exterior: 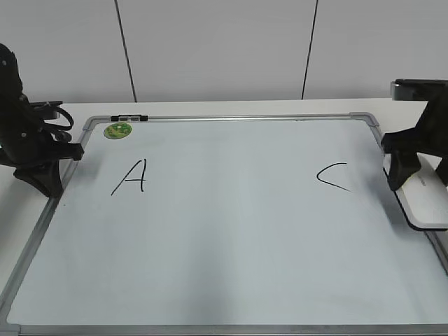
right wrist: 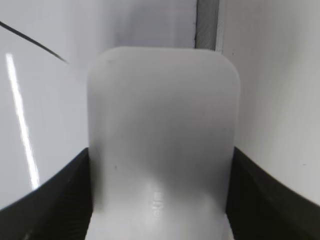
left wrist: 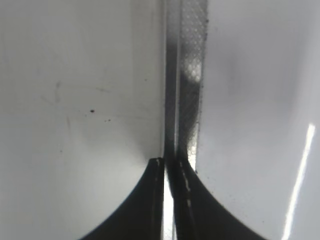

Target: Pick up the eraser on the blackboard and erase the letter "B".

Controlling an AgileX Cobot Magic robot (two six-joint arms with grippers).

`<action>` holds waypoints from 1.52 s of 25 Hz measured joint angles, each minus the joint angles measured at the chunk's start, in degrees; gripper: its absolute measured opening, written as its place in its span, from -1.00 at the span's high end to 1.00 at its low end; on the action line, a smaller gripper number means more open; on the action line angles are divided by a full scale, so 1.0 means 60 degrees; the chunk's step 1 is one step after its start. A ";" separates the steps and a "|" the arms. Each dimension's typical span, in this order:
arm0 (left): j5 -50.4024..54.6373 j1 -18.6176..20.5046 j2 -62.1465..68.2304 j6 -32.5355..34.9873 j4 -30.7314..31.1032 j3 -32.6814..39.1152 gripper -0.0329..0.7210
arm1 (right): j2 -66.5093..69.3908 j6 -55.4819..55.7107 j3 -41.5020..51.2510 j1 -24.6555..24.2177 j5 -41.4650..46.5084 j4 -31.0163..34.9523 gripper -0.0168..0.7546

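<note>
The blackboard (exterior: 210, 245) is a white board in a grey frame, lying flat. It bears a black "A" (exterior: 131, 176) and a black "C" (exterior: 332, 176); no letter "B" shows between them. The white eraser (exterior: 428, 199) is in the air above the board's right edge, over the frame. My right gripper (exterior: 404, 175) holds it. In the right wrist view the eraser (right wrist: 162, 125) fills the space between the two black fingers of the right gripper (right wrist: 161, 155), which touch its sides. My left gripper (exterior: 49, 183) is shut and empty at the board's left frame (left wrist: 192, 75).
A round green magnet (exterior: 117, 130) sits at the board's far left corner. A small black-and-white marker (exterior: 129, 117) lies on the far frame next to it. A stroke of the "C" (right wrist: 35, 41) shows left of the eraser. A white wall stands behind the table.
</note>
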 joint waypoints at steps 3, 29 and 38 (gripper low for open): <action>0.0000 0.0000 0.0000 0.0000 0.0000 0.0000 0.87 | 0.0387 -0.0019 0.0000 0.0000 0.0084 0.0000 -0.40; 0.0000 0.0000 0.0000 0.0000 0.0000 0.0000 0.87 | 0.1079 -0.0019 0.0000 0.0000 -0.0629 0.0116 -0.54; 0.0017 0.0000 0.0000 0.0000 0.0000 0.0000 0.87 | 0.1096 -0.0025 -0.0277 0.0000 -0.0113 0.0132 -0.74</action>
